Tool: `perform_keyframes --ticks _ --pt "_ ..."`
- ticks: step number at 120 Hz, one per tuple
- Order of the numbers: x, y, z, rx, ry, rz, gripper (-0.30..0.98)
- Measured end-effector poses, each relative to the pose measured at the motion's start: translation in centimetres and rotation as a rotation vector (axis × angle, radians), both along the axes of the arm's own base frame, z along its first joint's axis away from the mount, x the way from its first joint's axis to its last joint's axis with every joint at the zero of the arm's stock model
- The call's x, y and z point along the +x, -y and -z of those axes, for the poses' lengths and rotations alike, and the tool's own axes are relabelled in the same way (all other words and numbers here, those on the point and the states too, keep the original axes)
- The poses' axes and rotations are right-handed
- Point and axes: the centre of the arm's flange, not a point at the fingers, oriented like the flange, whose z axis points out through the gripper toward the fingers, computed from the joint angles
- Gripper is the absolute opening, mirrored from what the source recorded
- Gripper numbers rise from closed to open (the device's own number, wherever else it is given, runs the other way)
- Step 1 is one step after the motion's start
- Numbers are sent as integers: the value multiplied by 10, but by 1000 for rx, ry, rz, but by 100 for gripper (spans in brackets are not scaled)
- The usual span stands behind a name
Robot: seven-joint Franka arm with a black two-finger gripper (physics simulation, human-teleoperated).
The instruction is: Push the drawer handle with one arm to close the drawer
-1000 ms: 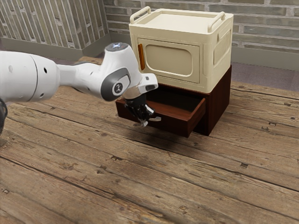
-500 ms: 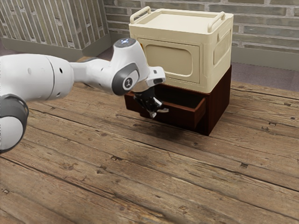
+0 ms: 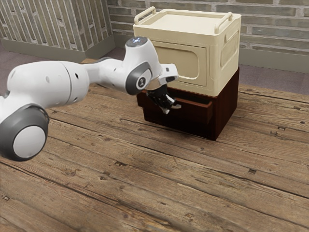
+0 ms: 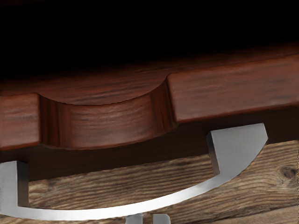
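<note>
Near the centre of the exterior view, a white arm (image 3: 53, 82) is reaching in from the view's left, its black gripper (image 3: 163, 98) lying against or just beside the front of a dark red drawer (image 3: 194, 112). The drawer is standing partly open, jutting from a wooden cabinet (image 3: 226, 108) right of centre. A cream box (image 3: 215, 63) is resting on top of the cabinet, and all of it is sitting on a plank floor (image 3: 145, 183).

In the wrist view, a curved silver handle (image 4: 93, 214) is bowing outward from the drawer front. The fingers (image 4: 161, 219) are standing slightly apart, a narrow gap between them, at the handle's outer side and clamping nothing. That placing is making sense: closing needs only a push from outside, and being near the handle's middle should be keeping the drawer running straight.

The job is looking well along, with some travel remaining. The next move is calling for a steady push toward the cabinet; drifting sideways or upward could be letting the fingers slip off the bar.
</note>
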Motion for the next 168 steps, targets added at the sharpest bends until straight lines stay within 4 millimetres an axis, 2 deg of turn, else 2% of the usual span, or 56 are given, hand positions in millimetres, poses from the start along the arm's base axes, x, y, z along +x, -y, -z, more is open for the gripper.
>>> perform_keyframes --ticks 50,101,116,120,127,135,143,157,163,168 --pt "23 7 -5 2 48 37 -10" --pt "38 13 -3 7 82 75 -10" --pt "36 12 -3 -6 75 77 -10" --pt "31 11 -2 -16 61 73 -10" --pt "10 6 -6 -39 22 61 -10" --pt "-31 -3 -31 -60 -13 47 -10" --pt "-71 -11 -74 -74 -34 40 -10" --pt "-138 -17 -178 -46 -57 49 -10" --pt "-163 -18 -205 -23 -84 50 -9" --pt "-177 -18 -217 -4 -114 49 -5"
